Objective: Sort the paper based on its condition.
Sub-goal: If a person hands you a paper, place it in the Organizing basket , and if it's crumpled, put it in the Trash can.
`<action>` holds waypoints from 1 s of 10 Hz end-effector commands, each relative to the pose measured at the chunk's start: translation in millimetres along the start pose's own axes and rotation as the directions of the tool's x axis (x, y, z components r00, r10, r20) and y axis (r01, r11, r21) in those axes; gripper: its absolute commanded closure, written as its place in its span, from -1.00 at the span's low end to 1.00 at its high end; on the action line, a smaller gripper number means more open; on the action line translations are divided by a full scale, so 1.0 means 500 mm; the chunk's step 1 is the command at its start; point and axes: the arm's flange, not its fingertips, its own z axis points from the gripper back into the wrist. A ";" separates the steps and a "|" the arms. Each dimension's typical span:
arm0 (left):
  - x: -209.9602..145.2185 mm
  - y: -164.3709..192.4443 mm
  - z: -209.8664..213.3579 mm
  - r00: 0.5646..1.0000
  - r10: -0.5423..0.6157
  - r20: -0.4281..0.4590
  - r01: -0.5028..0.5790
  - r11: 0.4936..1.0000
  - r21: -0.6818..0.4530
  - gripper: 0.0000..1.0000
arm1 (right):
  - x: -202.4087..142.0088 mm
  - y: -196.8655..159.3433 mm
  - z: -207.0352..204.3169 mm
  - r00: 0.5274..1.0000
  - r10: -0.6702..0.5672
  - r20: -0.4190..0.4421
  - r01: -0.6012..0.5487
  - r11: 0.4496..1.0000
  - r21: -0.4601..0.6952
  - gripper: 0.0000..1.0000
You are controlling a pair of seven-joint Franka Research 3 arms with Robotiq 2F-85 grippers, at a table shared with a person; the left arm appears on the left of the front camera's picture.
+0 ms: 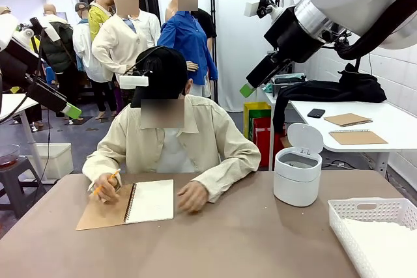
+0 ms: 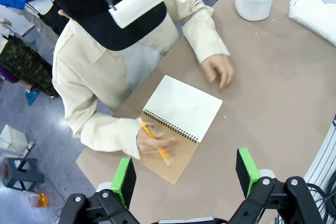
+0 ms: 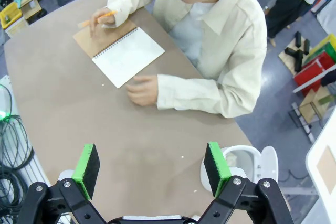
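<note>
White paper (image 1: 384,247) lies in the white slotted basket (image 1: 365,211) at the table's near right corner; the same paper (image 2: 315,11) shows at the top right of the left wrist view. No loose sheet lies on the bare table. My left gripper (image 2: 186,174) hangs open and empty high above the person's spiral notebook (image 2: 184,108). My right gripper (image 3: 152,163) is open and empty too, high over the table near the small white bin (image 3: 236,163). In the front view both grippers are raised: the left gripper (image 1: 71,111) at far left, the right gripper (image 1: 249,88) at upper right.
A person sits at the far side, one hand holding an orange pencil (image 1: 104,185) on the notebook's brown cover (image 1: 101,214), the other hand (image 1: 192,196) flat beside the open white page (image 1: 152,200). A white bin with raised lid (image 1: 298,174) stands right of centre.
</note>
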 end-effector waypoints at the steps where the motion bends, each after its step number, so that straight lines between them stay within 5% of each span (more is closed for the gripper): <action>1: 0.000 0.001 0.001 1.000 -0.005 0.000 0.005 1.000 0.003 -1.00 | -0.011 0.003 -0.004 1.000 0.004 -0.004 -0.004 1.000 -0.002 -1.00; 10: 0.000 0.001 0.001 1.000 -0.005 0.000 0.005 1.000 0.003 -1.00 | 0.004 0.007 0.000 0.998 -0.048 0.043 0.046 0.998 0.034 -1.00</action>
